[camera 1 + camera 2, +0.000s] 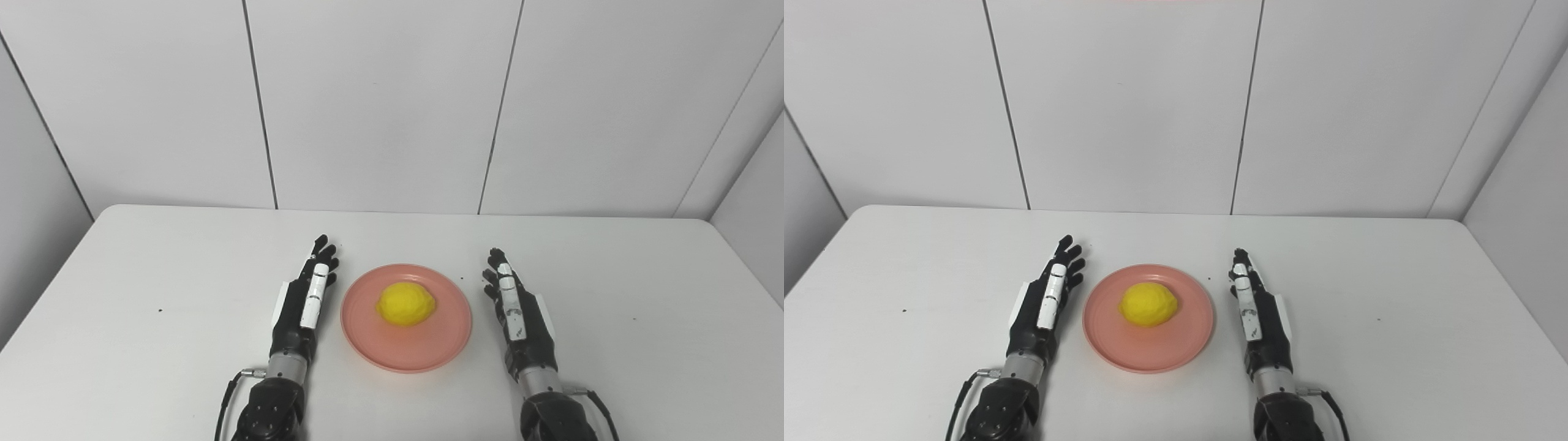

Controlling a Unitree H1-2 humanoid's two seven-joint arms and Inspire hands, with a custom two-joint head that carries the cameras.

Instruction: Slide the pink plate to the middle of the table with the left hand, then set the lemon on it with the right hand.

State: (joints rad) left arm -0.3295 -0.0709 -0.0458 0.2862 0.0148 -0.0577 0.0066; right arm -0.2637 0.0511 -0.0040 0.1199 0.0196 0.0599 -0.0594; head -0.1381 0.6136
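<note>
A pink plate (422, 352) lies near the middle of the white table (153, 275), toward its front. A yellow lemon (405, 303) rests on the plate, a little behind its centre. My left hand (306, 300) lies just left of the plate, fingers stretched forward and apart, holding nothing. To the right of the plate my right hand (517, 306) lies the same way, open and empty. Neither hand touches the plate or the lemon.
White wall panels (380, 104) rise behind the table's far edge. A few tiny dark specks dot the tabletop. Cables run from both wrists at the bottom edge.
</note>
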